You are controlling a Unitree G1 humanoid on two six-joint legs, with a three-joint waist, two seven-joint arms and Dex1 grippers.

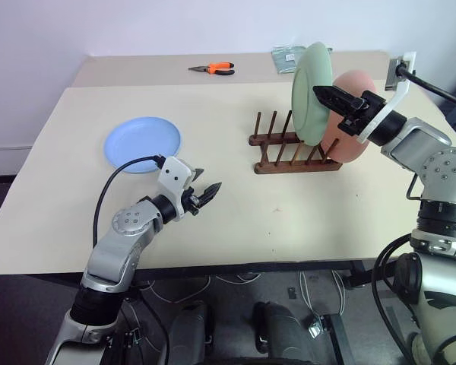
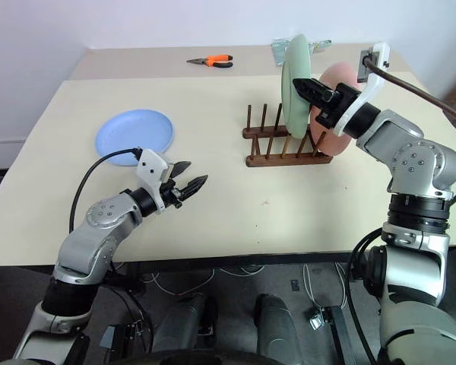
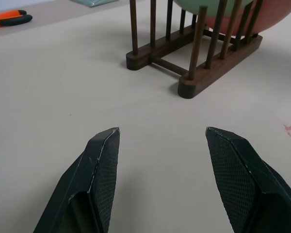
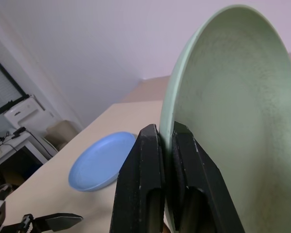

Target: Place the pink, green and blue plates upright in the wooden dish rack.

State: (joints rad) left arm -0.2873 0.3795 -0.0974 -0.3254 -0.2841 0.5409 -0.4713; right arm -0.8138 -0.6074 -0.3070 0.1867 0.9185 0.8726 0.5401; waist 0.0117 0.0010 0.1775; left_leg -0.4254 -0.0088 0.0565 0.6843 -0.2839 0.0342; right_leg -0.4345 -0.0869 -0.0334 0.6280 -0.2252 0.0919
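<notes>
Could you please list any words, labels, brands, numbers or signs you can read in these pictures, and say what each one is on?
None: no text can be read.
The plates, the wooden dish rack and the orange-handled pliers carry no visible marking.
The packet at the table's far edge is too small to tell.

Beige table (image 1: pixel 304 220) against a white wall (image 1: pixel 137 26); dark floor below

Pale mint green plate (image 1: pixel 310 93), faintly speckled. Salmon pink plate (image 1: pixel 354 114) at upper right. Light blue plate (image 1: pixel 143 144) at left of frame. Dark reddish-brown dish rack (image 1: pixel 292 150). Cream counter (image 1: pixel 235 205). Orange-and-black pliers (image 1: pixel 213 68) at top. Black cross-hatched left gripper (image 3: pixel 160 182) fingers (image 3: pixel 105 170).
</notes>
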